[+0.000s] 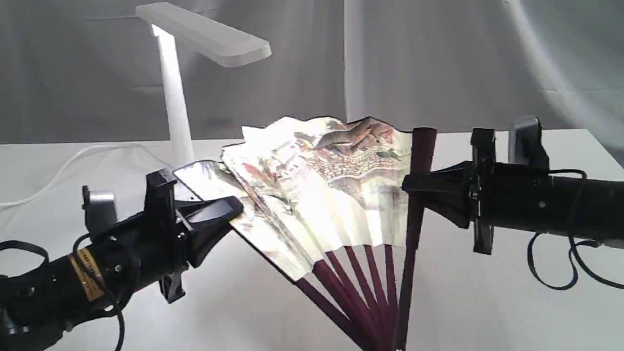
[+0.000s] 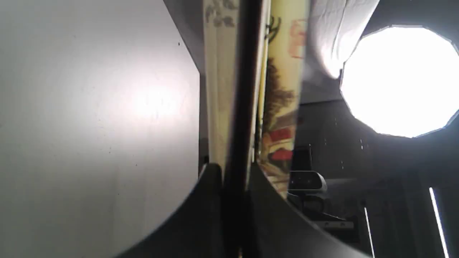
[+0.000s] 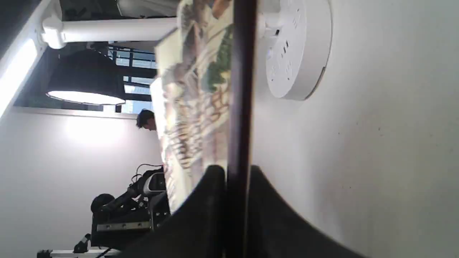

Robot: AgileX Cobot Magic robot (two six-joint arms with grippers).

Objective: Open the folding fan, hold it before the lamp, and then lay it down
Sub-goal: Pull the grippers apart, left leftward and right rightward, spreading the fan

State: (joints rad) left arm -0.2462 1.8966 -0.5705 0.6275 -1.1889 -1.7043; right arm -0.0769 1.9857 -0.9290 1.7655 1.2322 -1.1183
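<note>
Fan (image 1: 331, 195) half-spread, seemingly clear of worktop (image 1: 487, 302). Left gripper (image 1: 234, 207) clamped on one outer rib; right gripper (image 1: 407, 185) clamped on the other. Lamp (image 1: 173, 97) lit behind, toward far edge.

Left arm (image 1: 97, 263): glossy black tube with small pale screw heads.
Label (image 1: 87, 275): yellow-orange band around the left arm, print too small to read.
Left gripper (image 1: 234, 207): black wedge fingers tapering from a flat black plate.
Left wrist camera (image 1: 100, 207): silver-grey box on a black bracket.
Right arm (image 1: 546, 202): matt black cylinder with pale screws.
Right gripper (image 1: 408, 184): black tapered fingers.
Right wrist camera (image 1: 525, 139): grey box.
Cables (image 1: 555, 275): thin black loops.
</note>
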